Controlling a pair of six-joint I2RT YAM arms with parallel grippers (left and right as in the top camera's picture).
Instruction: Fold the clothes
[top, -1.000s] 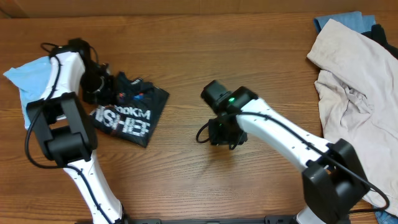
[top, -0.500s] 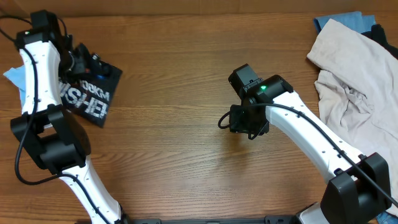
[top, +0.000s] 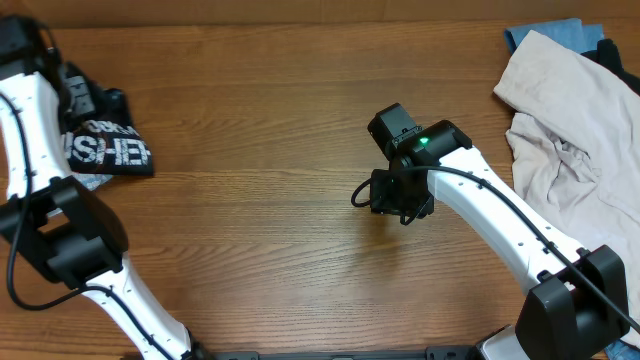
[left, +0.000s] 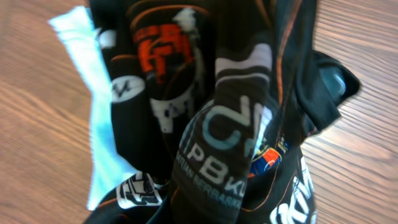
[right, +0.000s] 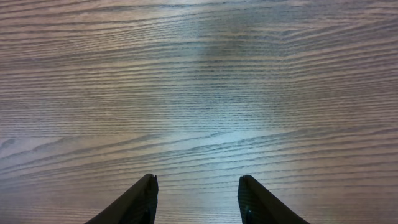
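The wood-grain table (top: 270, 150) held a crumpled cream garment (top: 570, 130) at its right edge and the folded black T-shirt (top: 110, 155), white lettering up, at its left edge; only the left wrist view showed its orange logos. The left gripper (top: 85, 95) clamped its bunched fabric; the jaws of the right gripper (right: 196, 180) stood apart.
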